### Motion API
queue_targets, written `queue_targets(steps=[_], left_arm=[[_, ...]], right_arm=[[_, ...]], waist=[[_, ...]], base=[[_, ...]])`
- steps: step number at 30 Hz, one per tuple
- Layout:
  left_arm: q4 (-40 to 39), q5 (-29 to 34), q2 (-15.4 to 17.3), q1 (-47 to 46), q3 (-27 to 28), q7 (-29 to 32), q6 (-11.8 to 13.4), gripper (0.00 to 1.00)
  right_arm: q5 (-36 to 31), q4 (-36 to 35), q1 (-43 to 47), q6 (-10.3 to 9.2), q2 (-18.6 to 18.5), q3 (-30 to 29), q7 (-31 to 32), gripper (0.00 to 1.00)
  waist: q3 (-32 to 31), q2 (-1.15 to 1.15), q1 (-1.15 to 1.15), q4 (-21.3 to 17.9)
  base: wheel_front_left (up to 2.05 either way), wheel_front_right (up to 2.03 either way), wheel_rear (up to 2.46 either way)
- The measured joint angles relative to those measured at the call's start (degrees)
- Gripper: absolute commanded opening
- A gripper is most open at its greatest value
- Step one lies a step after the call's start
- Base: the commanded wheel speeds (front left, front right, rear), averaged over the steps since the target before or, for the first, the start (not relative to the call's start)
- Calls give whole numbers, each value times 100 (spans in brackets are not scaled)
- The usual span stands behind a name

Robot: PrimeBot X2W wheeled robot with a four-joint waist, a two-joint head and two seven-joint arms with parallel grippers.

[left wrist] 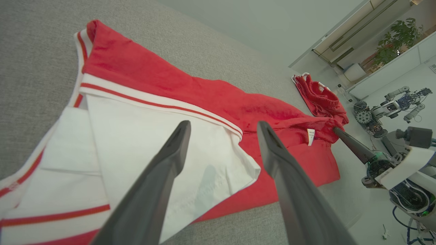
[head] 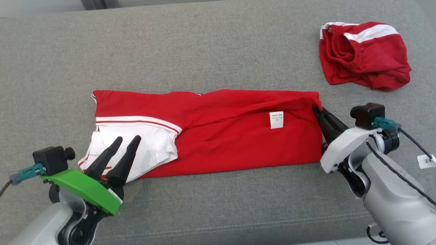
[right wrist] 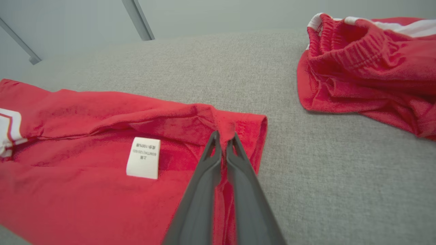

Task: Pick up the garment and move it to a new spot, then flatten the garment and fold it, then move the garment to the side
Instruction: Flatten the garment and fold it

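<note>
While we look down from the head, the soft, light garment point(head: 221, 136) lies flat on the bench point(head: 204, 51), our right gripper point(head: 316, 109) pinching its right edge. Left wrist: our left gripper point(left wrist: 223, 125) hangs spread above the white panel point(left wrist: 153, 143). Right wrist: fingers point(right wrist: 201, 190) clamp limp cloth; corners seem best.

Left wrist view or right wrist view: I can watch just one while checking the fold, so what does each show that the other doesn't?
Left wrist view: the left gripper, jaws open, above the white part of the red shirt; a plant and another robot behind. Right wrist view: shut jaws of the right gripper pinching fabric, close up; print on the care label. Both: shirt, label, right gripper at its corner, crumpled red shorts, grey cushion.
</note>
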Motion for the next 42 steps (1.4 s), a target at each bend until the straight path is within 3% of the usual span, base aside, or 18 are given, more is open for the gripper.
queue_targets(steps=[5,9,14,17,18,19,20,26,33,37,42], left_arm=[[-19,58,-1,21,93,0,0,100],[-19,147,-5,42,138,-1,0,100],[-9,207,-93,76,135,-1,0,100],[4,207,-124,102,137,-1,0,100],[13,207,-132,126,140,-1,0,100],[29,207,-144,158,144,-1,0,100],[35,207,-154,196,153,-1,0,100],[63,265,-210,291,378,-1,0,100],[380,694,-289,369,1067,-2,12,100],[539,844,-410,433,1477,-3,218,100],[613,1117,-633,538,1608,-3,331,100]], right_arm=[[-66,69,177,0,-48,68,0,25],[-99,64,178,0,-75,116,0,40],[-171,40,235,5,-129,220,0,49],[-209,65,400,5,-231,260,0,76],[-209,81,448,5,-250,260,0,81],[-209,103,488,5,-264,258,0,98],[-209,127,520,5,-271,257,0,100],[-91,8,622,-2,-288,-144,0,100],[198,-783,623,-69,-156,-954,0,100],[383,-1177,659,-112,0,-1405,0,100],[725,-1378,1031,-109,258,-1806,-1,100]], waist=[[-3,0,0,-25],[-17,0,0,-28],[-65,0,0,-6],[-124,0,0,19],[-146,0,0,27],[-169,0,0,35],[-194,0,0,40],[-339,0,0,54],[-470,0,0,61],[-495,0,0,63],[-521,0,0,63]], base=[[0,0,0],[0,0,0],[0,0,0],[0,0,0],[0,0,0],[0,0,0],[0,0,0],[0,0,0],[0,0,0],[0,0,0],[0,0,0]])
